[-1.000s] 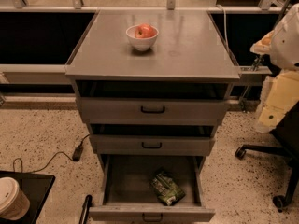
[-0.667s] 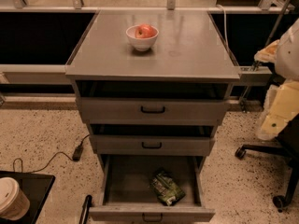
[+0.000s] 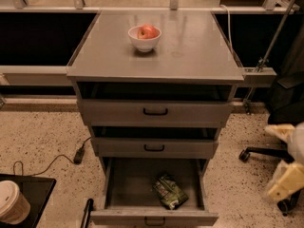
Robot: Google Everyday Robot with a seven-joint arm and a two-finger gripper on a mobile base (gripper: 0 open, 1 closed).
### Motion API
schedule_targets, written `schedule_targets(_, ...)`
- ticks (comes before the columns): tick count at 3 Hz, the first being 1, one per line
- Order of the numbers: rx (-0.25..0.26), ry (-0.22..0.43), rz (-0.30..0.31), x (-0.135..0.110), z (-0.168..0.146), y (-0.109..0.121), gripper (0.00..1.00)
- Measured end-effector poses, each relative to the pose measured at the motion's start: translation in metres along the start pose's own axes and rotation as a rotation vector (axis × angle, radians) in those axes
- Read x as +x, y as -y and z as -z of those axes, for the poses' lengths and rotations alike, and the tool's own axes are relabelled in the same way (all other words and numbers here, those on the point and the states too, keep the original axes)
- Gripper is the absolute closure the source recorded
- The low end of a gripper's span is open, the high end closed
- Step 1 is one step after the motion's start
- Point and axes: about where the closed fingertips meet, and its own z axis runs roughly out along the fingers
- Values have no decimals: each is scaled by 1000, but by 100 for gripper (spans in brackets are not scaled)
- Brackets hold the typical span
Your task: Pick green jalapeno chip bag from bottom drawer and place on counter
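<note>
so the speckled floor (image 3: pixel 42 137) took up part of the shot, with the grey drawer cabinet (image 3: pixel 229 93) standing dead centre on it. Its tabletop (image 3: pixel 190 51) was flat grey metal with slightly raised side edges. The bottom drawer (image 3: pixel 128 184) was pulled out toward the camera, way further than the two shallower ones above it. The top drawer (image 3: pixel 118 112) and the middle drawer (image 3: pixel 118 147) only showed dark gaps over their fronts.

The gripper (image 3: pixel 285 182) sat low at the far right edge of the view, pale and blocky, over the floor. It was near a black office chair base (image 3: pixel 259 152) and well apart from the cabinet. Its jaws were spread wide open.

Bottom left corner had a dark tray-looking surface (image 3: pixel 35 189) with a lidded paper coffee cup (image 3: pixel 12 202) standing on it. A white bowl (image 3: pixel 144 41) stood on the tabletop toward the back, a bit left of centre.

The green jalapeno chip bag (image 3: pixel 169 192) was lying flat inside the bottom drawer, crinkled and turned at an angle. It sat in the front right part, close to the drawer's front wall, and nothing was touching it.

Smaller stuff: a red apple (image 3: pixel 147 31) sat in the bowl, and a dark plug (image 3: pixel 78 155) with a thin cable lay on the floor left of the cabinet
</note>
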Motion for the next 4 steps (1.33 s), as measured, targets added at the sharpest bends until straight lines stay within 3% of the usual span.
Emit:
schedule_targets(1, -69, 162, -49, 41, -75, -5, 0)
schedule_targets(2, -118, 187, -62, 55, -103, -8, 0)
schedule_targets(3, -118, 187, -62, 55, -103, -8, 0)
schedule_targets(4, -164, 196, 8, 45, -137, -13, 0)
